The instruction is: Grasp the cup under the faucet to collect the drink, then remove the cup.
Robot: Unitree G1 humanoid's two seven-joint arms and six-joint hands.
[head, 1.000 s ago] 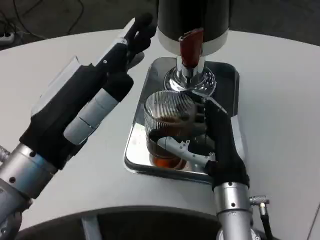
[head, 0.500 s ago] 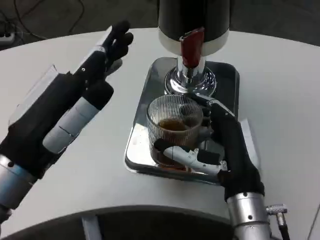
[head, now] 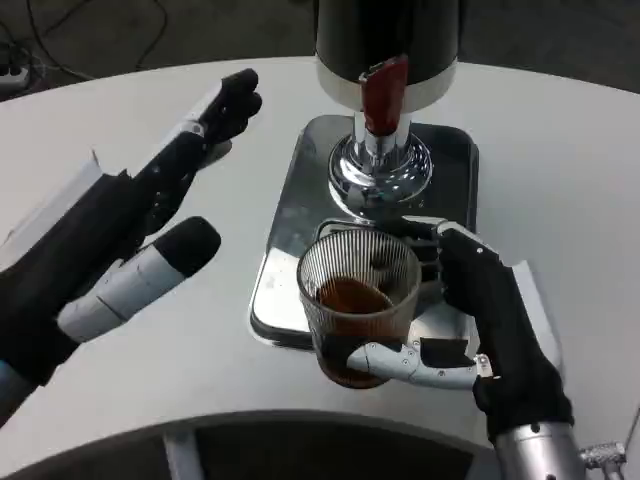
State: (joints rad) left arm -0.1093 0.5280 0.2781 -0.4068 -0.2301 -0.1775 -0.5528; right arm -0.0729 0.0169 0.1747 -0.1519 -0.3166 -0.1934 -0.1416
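**One cup, one dispenser, one tray**

The right hand [head: 480, 320] grasps the ribbed glass cup [head: 358, 300] of brown drink, low centre, over the steel tray [head: 290, 210] edge. The left hand [head: 130, 230], released, hovers left. The dispenser [head: 385, 60] stands top centre on a white worktop [head: 560, 170].

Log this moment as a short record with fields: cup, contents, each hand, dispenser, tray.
cup: ribbed clear glass, at the tray's near edge, clear of the faucet
contents: brown drink, partly filled
right hand: grips the cup
left hand: raised over the table, holds nothing
dispenser: black body, red lever, chrome faucet
tray: shiny metal
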